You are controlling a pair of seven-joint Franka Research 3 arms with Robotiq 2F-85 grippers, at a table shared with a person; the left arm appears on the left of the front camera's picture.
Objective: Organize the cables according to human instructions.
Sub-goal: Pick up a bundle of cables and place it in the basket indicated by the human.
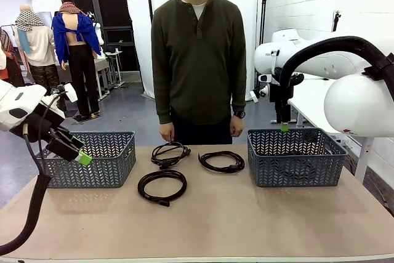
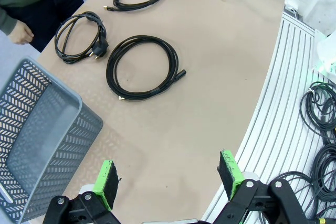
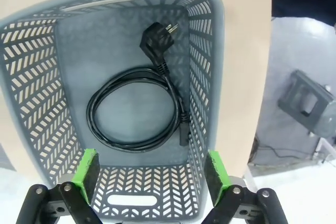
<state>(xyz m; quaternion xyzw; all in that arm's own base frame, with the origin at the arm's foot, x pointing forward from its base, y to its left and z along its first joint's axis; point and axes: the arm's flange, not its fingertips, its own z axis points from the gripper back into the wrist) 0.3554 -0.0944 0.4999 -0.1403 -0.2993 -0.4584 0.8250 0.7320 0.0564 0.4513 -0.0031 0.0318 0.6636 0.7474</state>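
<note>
From the front, three coiled cables [image 1: 161, 201] lie mid-table [image 1: 246, 220], at the person's [image 1: 198, 60] six o'clock. Left wrist: the left gripper [image 2: 170, 179] is spread and empty, and the nearest coil's [image 2: 148, 92] plug points to three o'clock. Right wrist: the right gripper [image 3: 152, 169] is released above a basket [image 3: 31, 77] holding a fourth cable [image 3: 156, 35], plug toward one o'clock.

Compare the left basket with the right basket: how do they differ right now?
The right basket holds a coiled cable; the left basket's visible floor is bare. The open right gripper hangs straight above the right basket, while the open left gripper sits beside the left basket, over the table. Both are grey, lattice-walled and rectangular.
</note>
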